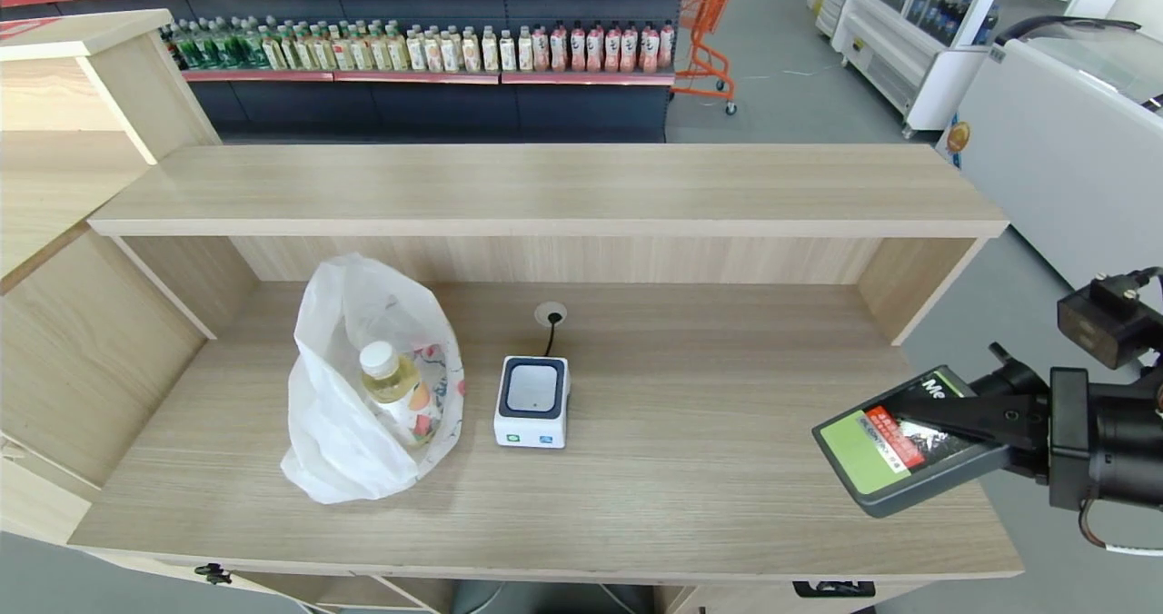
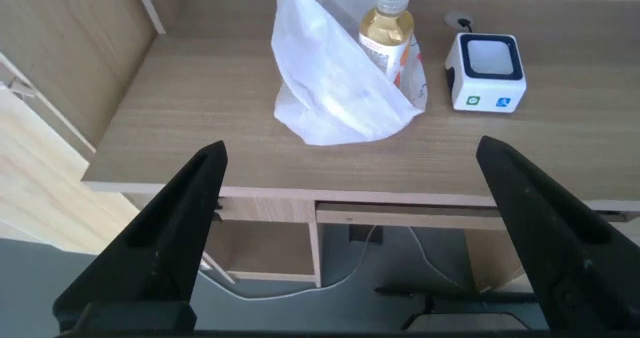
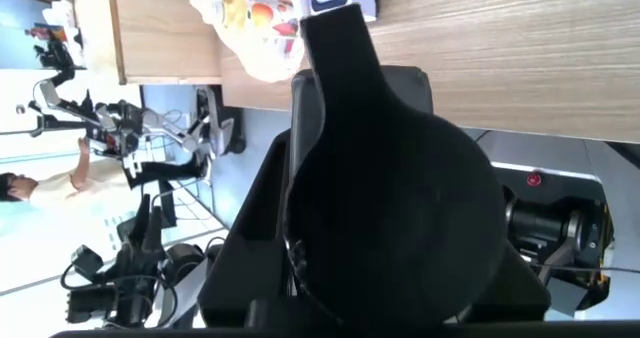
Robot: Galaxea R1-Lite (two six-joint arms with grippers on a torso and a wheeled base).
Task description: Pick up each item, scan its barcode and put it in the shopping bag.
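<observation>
My right gripper [image 1: 954,419] is shut on a flat dark box with a green and red label [image 1: 895,446], held tilted above the counter's right front corner. The same box [image 3: 400,128] shows dark and close between the fingers in the right wrist view. The white barcode scanner [image 1: 532,401] sits mid-counter, its window facing up, also seen as the scanner [image 2: 485,70]. Left of it stands the white shopping bag [image 1: 341,414], open, with a capped drink bottle [image 1: 395,387] upright inside. My left gripper [image 2: 350,238] is open, hanging off the counter's front edge, well short of the bag [image 2: 325,78].
The wooden counter [image 1: 690,450] has a raised back ledge [image 1: 545,187] and side walls. A cable hole [image 1: 551,312] lies behind the scanner. Shelves of bottles [image 1: 427,46], an orange cart [image 1: 709,24] and freezers [image 1: 1063,133] stand beyond.
</observation>
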